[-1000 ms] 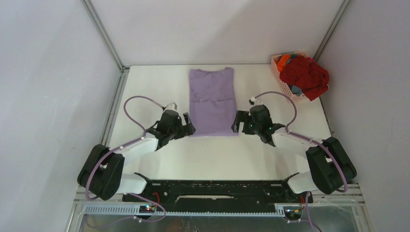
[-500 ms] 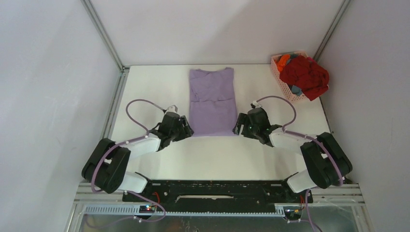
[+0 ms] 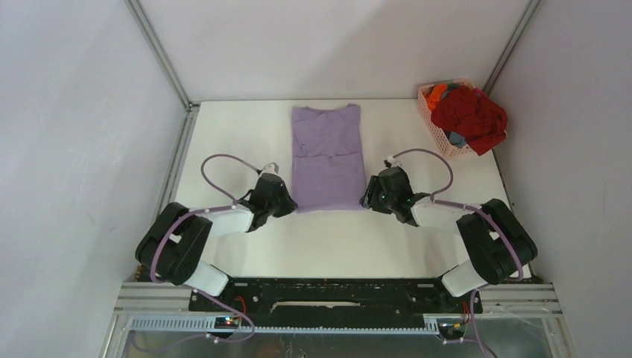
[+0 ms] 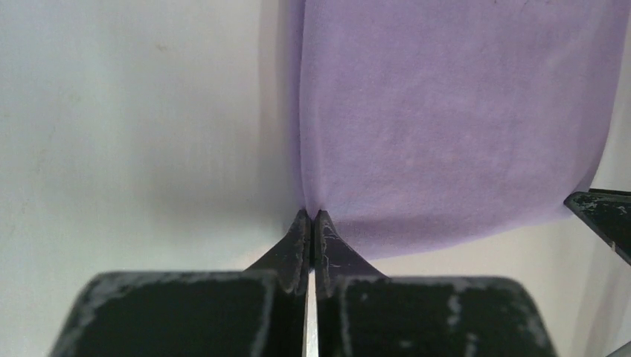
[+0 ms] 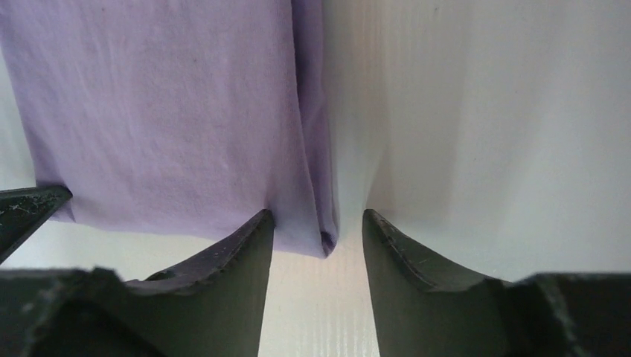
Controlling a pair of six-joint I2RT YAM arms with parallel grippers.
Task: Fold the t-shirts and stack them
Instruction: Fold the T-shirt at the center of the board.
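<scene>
Our left gripper (image 4: 311,217) pinches the lavender t-shirt (image 3: 326,153) at its near corner. Our right gripper (image 5: 316,217), spread around the other corner, likely must close next.

A robot lab cell; plain white walls (image 3: 335,45) and aluminium rails (image 3: 158,54) enclose a white table (image 3: 238,142)

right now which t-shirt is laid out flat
The lavender t-shirt, flat on the table; the dark red t-shirt and others sit bunched in the pink basket.
</scene>
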